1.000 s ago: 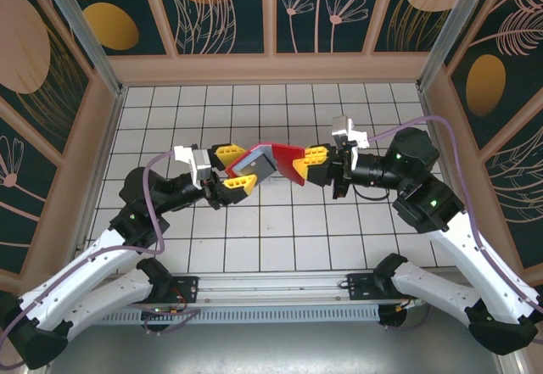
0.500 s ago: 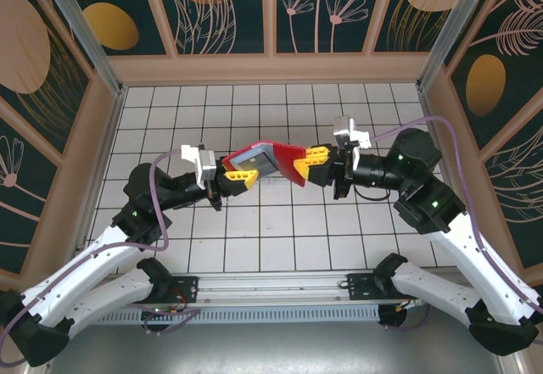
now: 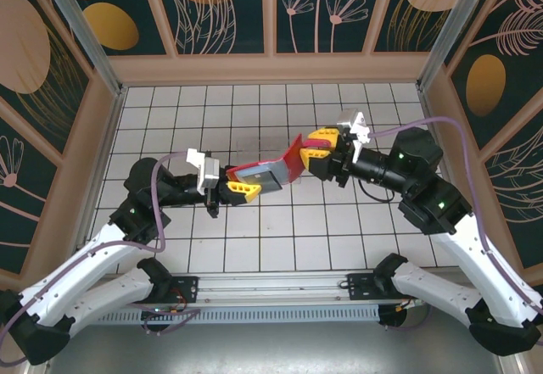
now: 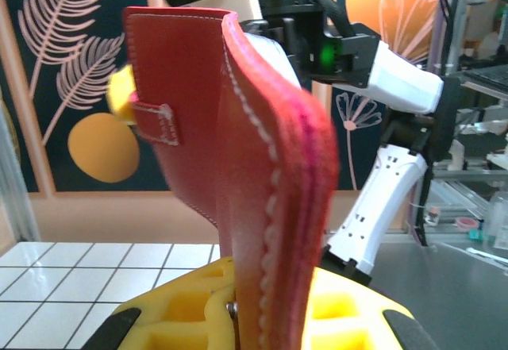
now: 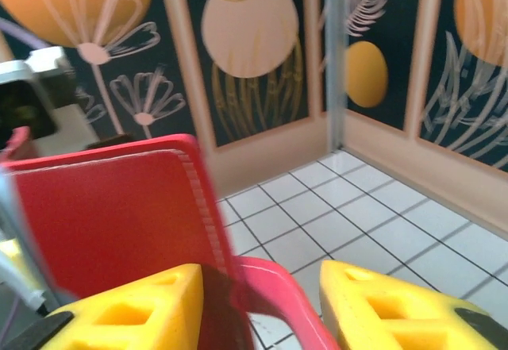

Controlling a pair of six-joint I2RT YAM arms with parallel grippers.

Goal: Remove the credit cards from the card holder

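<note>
Left end effector [image 3: 240, 189] is clamped shut on the card holder [image 3: 267, 173] at its near left edge. In the left wrist view the red leather stands straight up out of the pinched yellow pads [image 4: 182, 310], with the snap tab [image 4: 159, 121] on the outer face. The right end effector [image 3: 316, 147] sits at the card holder's far right flap with its jaws parted. In the right wrist view the flap [image 5: 103, 215] lies between the two yellow fingers [image 5: 381, 302], against one of them with a clear gap to the other, so it grips nothing.

The card holder hangs half open between the two arms and appears clear of the desk [image 3: 254, 238]. Its grey inner pocket [image 3: 265, 175] faces up. The credit cards cannot be made out as separate things; they are probably in that pocket.

The step in hand looks like a handover of the hold, leaving the right arm free to pick. To do it well:

- The left clamp should hold firm and level, so the pocket mouth faces the right arm.
- The right jaws should draw back from the flap without dragging it shut.
- They should then narrow and come in at the pocket's open edge.
- Pinch only the exposed rim of one card, not the leather beside it.
- Pull along the line of the slot, away from the left clamp. A sideways tug would likely twist the card holder in its single grip.
</note>
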